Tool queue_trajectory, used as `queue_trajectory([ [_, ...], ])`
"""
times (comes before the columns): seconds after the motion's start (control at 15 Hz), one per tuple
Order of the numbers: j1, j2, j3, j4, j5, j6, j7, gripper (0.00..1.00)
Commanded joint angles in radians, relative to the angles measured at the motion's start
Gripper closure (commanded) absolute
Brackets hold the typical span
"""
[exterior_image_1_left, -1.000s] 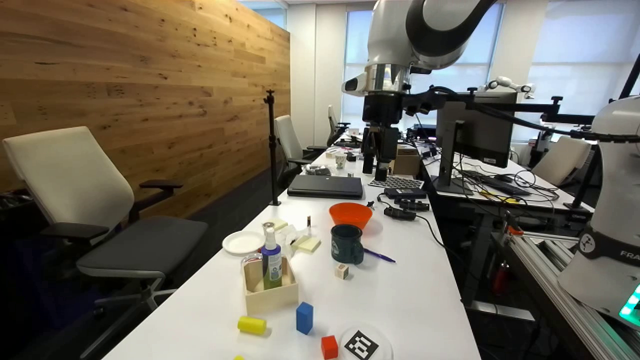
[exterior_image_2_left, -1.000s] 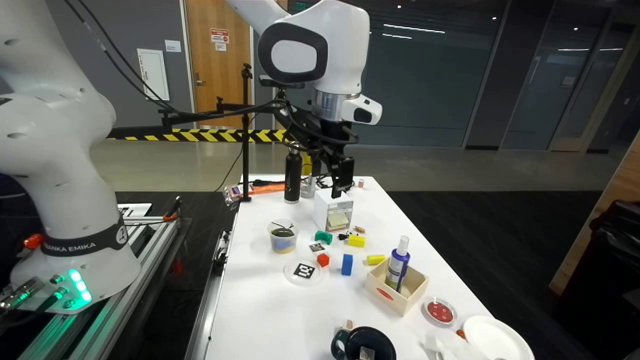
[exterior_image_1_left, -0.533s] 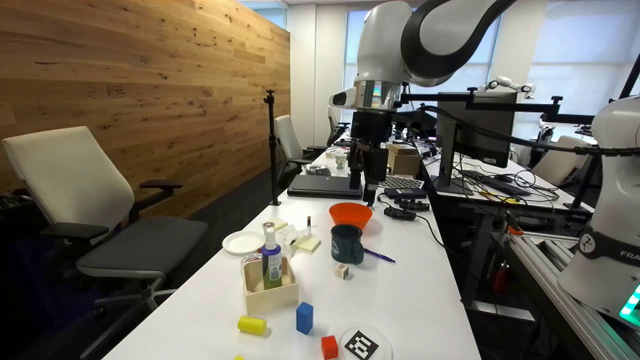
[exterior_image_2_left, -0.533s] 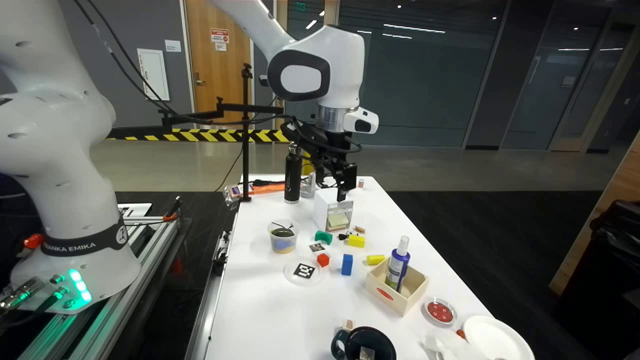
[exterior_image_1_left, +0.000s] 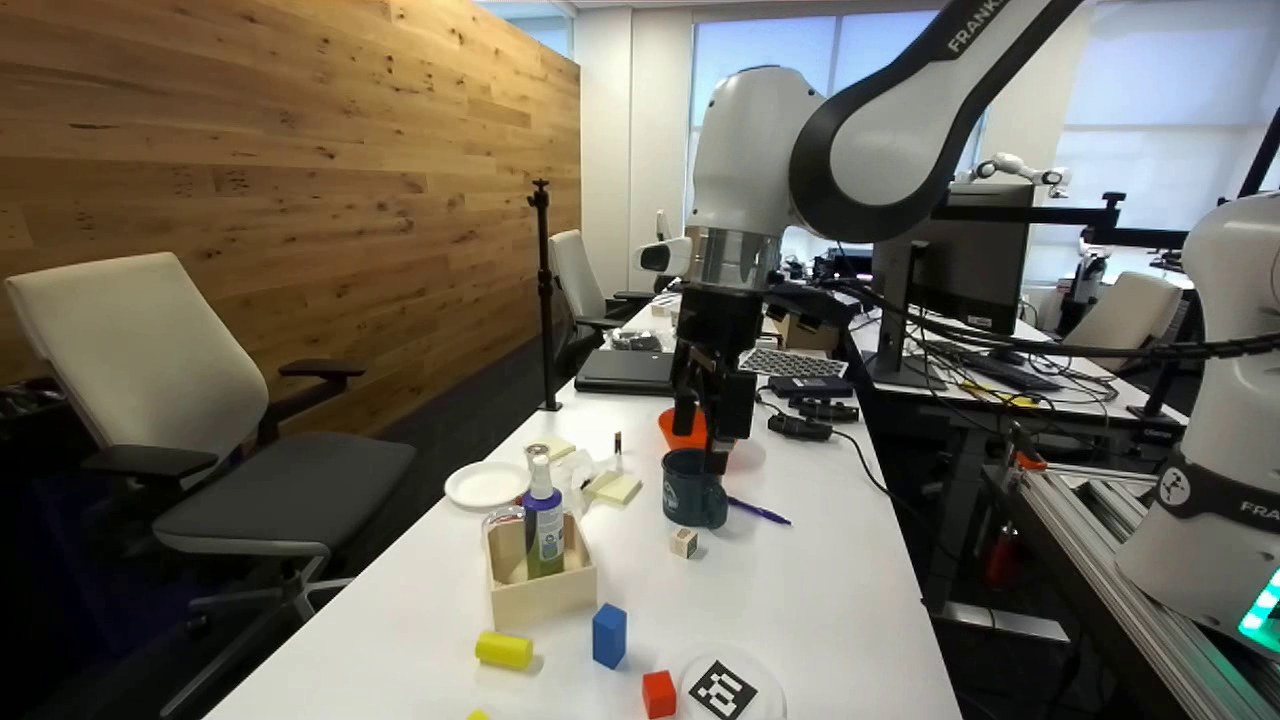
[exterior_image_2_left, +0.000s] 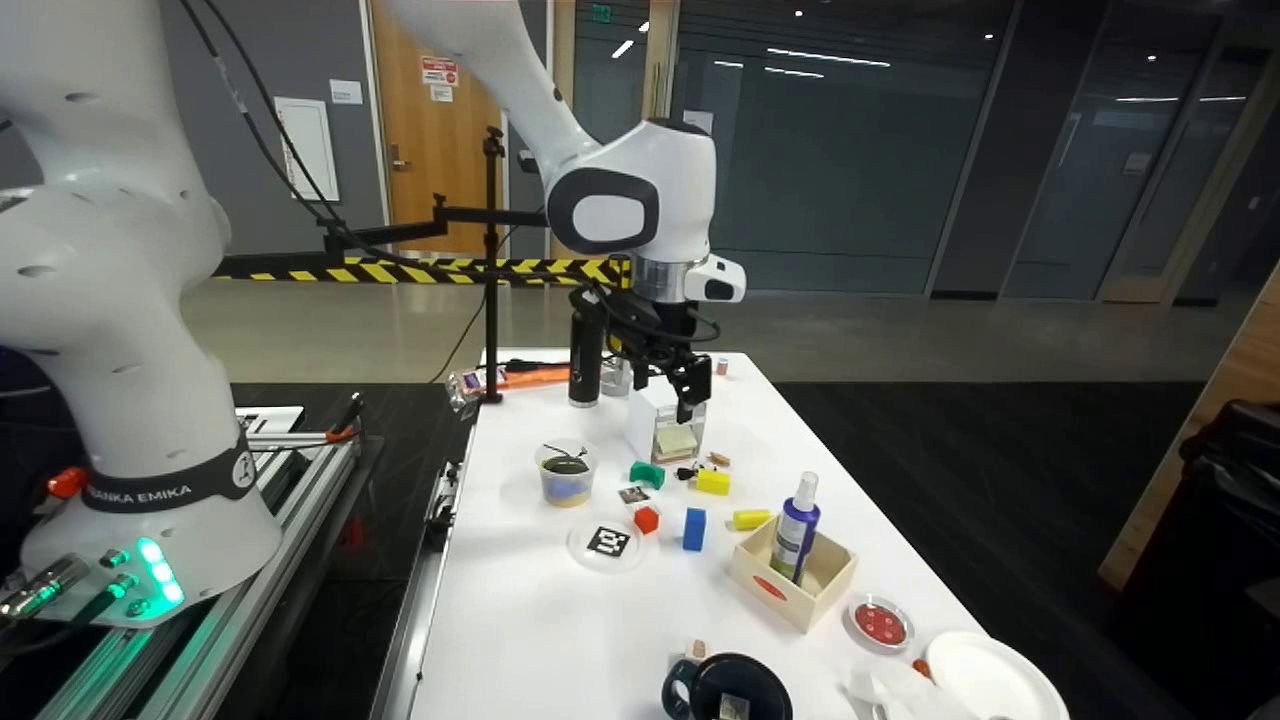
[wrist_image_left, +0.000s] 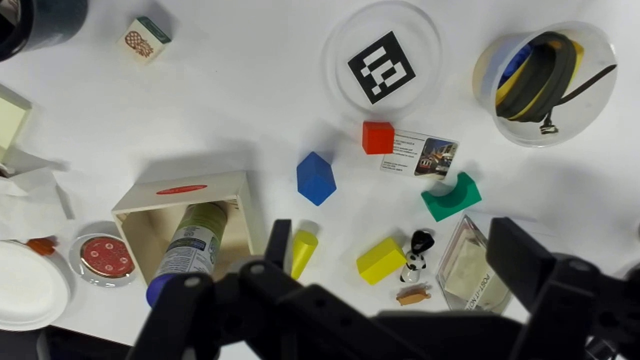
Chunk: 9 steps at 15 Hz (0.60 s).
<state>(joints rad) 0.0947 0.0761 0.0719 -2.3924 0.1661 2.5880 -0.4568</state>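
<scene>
My gripper (wrist_image_left: 395, 245) is open and holds nothing. In both exterior views the gripper (exterior_image_1_left: 700, 438) hangs above the white table. Between its fingers in the wrist view lie a yellow block (wrist_image_left: 381, 261), a small black-and-white panda figure (wrist_image_left: 413, 262) and a tiny orange-brown piece (wrist_image_left: 414, 296), all below. A yellow cylinder (wrist_image_left: 303, 250) shows beside the left finger, partly hidden by it. The right finger overlaps the clear Post-it dispenser (wrist_image_left: 470, 275). Farther up are a green arch block (wrist_image_left: 455, 200), a blue block (wrist_image_left: 316, 179) and a red cube (wrist_image_left: 378, 138).
A wooden box (exterior_image_2_left: 775, 585) holds a spray bottle (exterior_image_2_left: 795, 525). The dark mug (exterior_image_1_left: 693, 490), orange bowl (exterior_image_1_left: 676, 430) and white plate (exterior_image_1_left: 486, 485) stand on the table. A clear tub (wrist_image_left: 545, 85) and a round lid with a marker (wrist_image_left: 382, 67) also appear. A tall black bottle (exterior_image_2_left: 586, 355) stands behind.
The arm has come down steadily toward the table, shifting left in an exterior view as it lowers. The jaws stay open, and the things on the table have not moved.
</scene>
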Motion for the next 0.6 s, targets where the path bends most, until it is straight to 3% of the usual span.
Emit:
queue_trajectory([
  [0.0,0.001,0.092,0.035,0.036,-0.026,0.081,0.036,0.00],
  [0.27,0.002,0.205,0.047,0.074,-0.086,0.173,0.096,0.00],
  [0.53,0.035,0.309,-0.021,0.131,-0.253,0.210,0.239,0.00],
])
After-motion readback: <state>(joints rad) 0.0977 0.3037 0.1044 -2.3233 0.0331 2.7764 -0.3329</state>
